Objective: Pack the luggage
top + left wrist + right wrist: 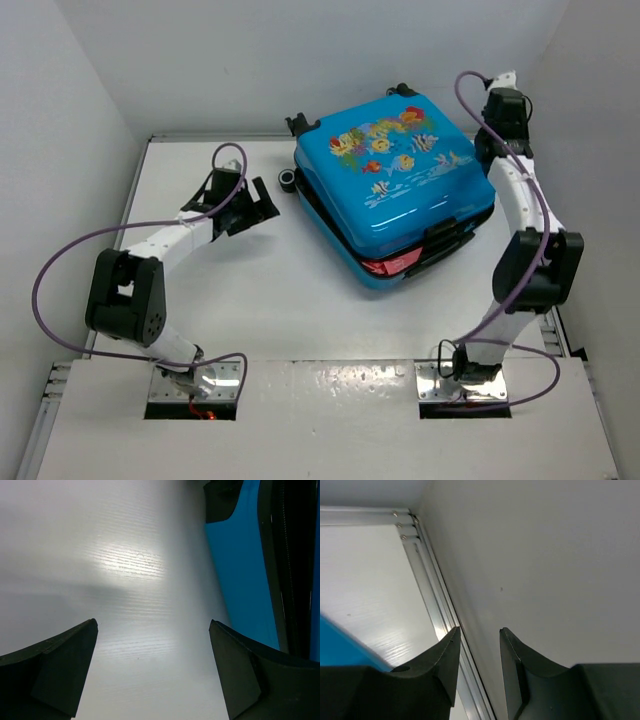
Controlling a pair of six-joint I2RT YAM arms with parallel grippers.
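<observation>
The luggage (395,185) lies flat on the bench (250,300) in its far right quarter. Its lid is down but not fully shut, and something red (392,264) shows in the gap at the near corner; the rest of the contents are hidden. A small dark round object (289,181) sits just beside its left side.

The left gripper (153,625) reaches low over the bench just left of the case, fingers spread wide and empty. The right gripper (479,630) is stretched to the far right corner, against the wall (545,555) above the edge rail (427,580), its fingers narrowly parted and grasping nothing.

Bare bench lies along the near edge and left side.
</observation>
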